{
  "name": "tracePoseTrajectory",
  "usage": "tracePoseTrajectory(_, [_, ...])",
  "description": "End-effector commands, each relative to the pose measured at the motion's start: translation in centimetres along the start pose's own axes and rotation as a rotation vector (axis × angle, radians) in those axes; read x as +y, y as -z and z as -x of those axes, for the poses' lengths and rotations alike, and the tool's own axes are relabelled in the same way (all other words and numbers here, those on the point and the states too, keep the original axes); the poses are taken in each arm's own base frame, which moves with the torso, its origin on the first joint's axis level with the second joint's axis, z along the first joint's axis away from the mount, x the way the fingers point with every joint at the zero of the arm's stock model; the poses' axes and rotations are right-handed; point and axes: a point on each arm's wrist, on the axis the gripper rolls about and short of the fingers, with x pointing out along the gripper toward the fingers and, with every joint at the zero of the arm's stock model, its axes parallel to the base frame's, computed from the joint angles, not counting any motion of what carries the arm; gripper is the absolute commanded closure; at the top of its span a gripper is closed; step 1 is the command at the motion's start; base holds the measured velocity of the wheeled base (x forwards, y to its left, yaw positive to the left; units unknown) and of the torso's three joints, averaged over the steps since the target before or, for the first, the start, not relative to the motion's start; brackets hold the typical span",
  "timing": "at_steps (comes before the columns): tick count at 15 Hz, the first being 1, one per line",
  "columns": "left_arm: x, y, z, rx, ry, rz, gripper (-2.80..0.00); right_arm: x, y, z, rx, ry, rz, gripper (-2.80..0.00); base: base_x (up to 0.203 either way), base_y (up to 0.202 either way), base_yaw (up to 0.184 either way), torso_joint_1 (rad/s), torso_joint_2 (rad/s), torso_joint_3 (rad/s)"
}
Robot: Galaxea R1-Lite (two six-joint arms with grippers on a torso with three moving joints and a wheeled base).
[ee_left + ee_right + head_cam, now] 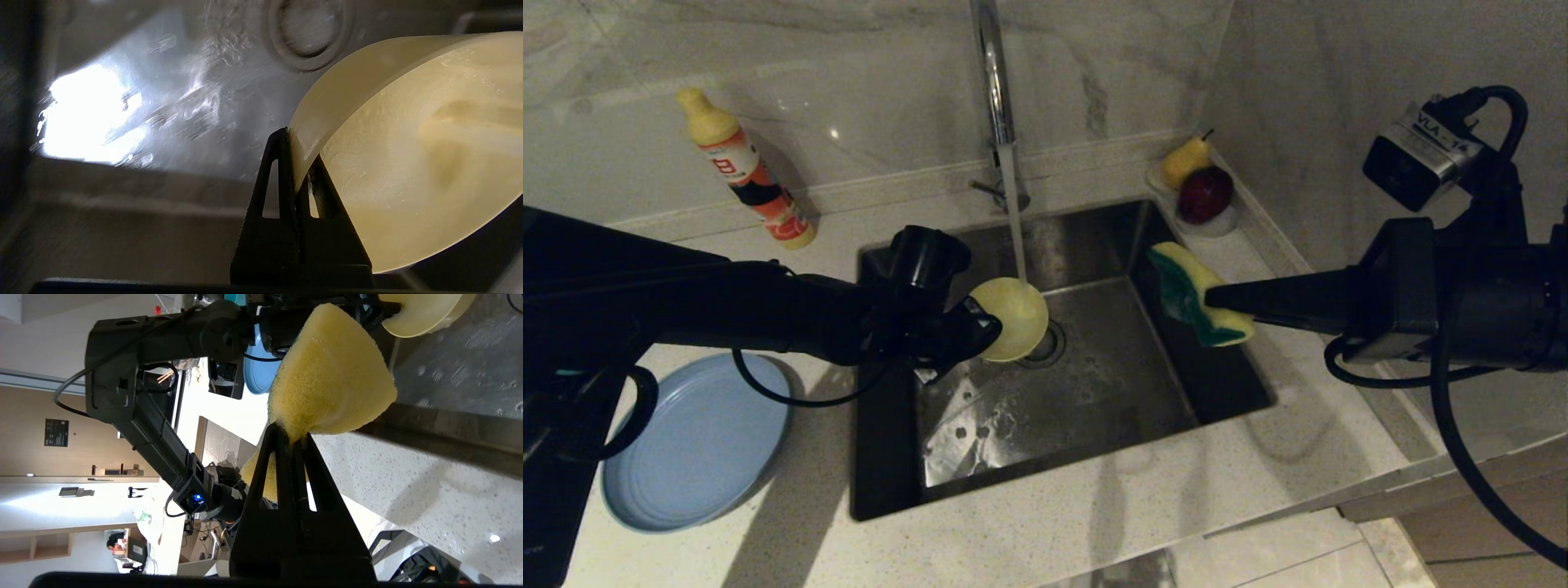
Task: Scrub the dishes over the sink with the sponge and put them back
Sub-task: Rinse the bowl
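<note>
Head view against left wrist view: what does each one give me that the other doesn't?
Only the head view shows the running faucet, the right gripper shut on the sponge, the blue plate and the soap bottle. Only the left wrist view shows the fingers pinching the bowl's rim. Both show the yellow bowl held by the left gripper above the sink drain.

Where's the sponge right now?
In the head view, the sponge is held up by the right pincer over the sink's right rim, just below the fruit dish.
</note>
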Motion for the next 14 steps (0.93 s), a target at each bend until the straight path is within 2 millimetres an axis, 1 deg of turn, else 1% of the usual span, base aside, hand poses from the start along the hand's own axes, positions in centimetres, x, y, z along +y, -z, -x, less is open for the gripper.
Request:
tracePoseTrajectory(1, [0.12,0.08,0.06,0.005,-0.01,0.014,0.0,-0.2,0.22,-0.09,0.009,0.001,-0.009,0.0,0.0,0.0,0.0,0.0,0.0,0.0])
tracePoseTrajectory(7, [0.78,0.44,0.22,0.046,-0.072,0.006,0.0,-0.26,0.19,-0.18,0.011,0.0,-0.01,0.0,0.0,0.0,0.0,0.0,0.0,0.0])
tracePoseTrajectory(10, [0.88,0.53,0.13,0.052,-0.078,0.015,0.0,-0.38,0.24,-0.29,0.014,0.003,-0.014,0.0,0.0,0.0,0.0,0.0,0.0,0.0])
tracePoseTrajectory(14, [0.63,0.57,0.16,0.104,-0.054,0.015,0.0,-0.28,0.23,-0.19,0.012,0.001,-0.012,0.0,0.0,0.0,0.0,0.0,0.0,0.0])
